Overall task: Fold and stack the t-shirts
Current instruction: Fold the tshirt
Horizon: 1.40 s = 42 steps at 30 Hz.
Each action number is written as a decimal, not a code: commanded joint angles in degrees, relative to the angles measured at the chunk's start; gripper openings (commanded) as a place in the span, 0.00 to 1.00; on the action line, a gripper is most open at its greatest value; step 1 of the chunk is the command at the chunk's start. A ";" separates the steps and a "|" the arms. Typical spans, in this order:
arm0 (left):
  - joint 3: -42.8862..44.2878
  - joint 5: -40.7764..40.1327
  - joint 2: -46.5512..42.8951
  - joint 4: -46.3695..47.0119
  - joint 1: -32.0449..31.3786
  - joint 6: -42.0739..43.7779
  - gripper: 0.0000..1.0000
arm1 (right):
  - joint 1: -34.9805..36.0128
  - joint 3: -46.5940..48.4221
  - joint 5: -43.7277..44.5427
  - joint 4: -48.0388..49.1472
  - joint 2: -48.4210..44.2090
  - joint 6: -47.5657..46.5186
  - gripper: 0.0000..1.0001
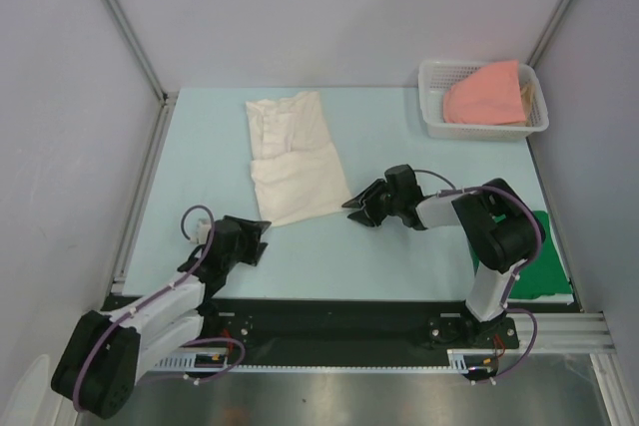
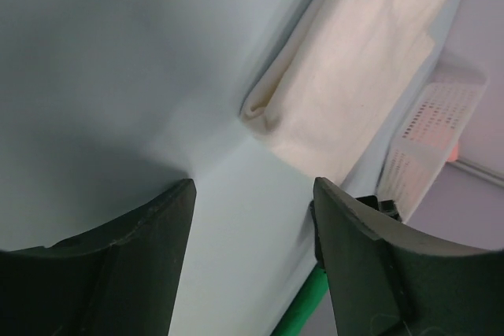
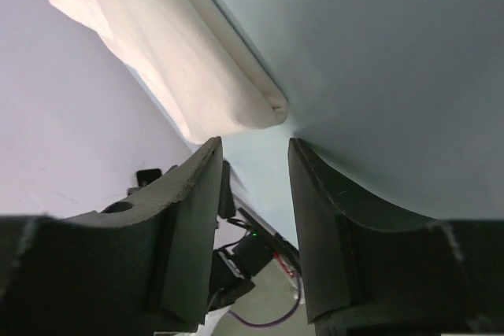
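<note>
1. A pale blue-green surface (image 1: 399, 256) is seen from above, with walls on three sides and two arms bolted at its near edge.
2. A cream-white t-shirt (image 1: 293, 159) is laid on the middle of the surface towards the far edge. It is folded into a long band and set at a slight slant, with its near end turned towards the arms. In the left wrist view the cream-white t-shirt (image 2: 354, 76) is shown with a rolled corner pointing at the camera. In the right wrist view its other near corner (image 3: 173, 60) is shown.
3. A white lattice basket (image 1: 431, 97) is placed in the far right corner of the surface, well apart from the cream-white t-shirt.
4. A salmon-pink t-shirt (image 1: 486, 94) is heaped inside the basket and is raised above its rim.
5. A dark green t-shirt (image 1: 551, 261) is laid at the near right edge of the surface and is partly hidden by the right arm.
6. The left claw (image 1: 264, 238) is held near the near left corner of the cream-white t-shirt. The left claw (image 2: 250, 194) is spread, and only bare surface is seen between its fingers.
7. The right claw (image 1: 351, 209) is held just beside the near right corner of the same shirt. The right claw (image 3: 253, 147) is parted, and nothing is pinched in it; the corner is seen just ahead of its tips.
</note>
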 commanded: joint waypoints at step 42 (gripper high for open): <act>-1.94 -7.63 21.24 18.59 -0.83 -15.34 0.19 | -0.30 -3.01 10.58 -0.74 3.42 6.67 0.18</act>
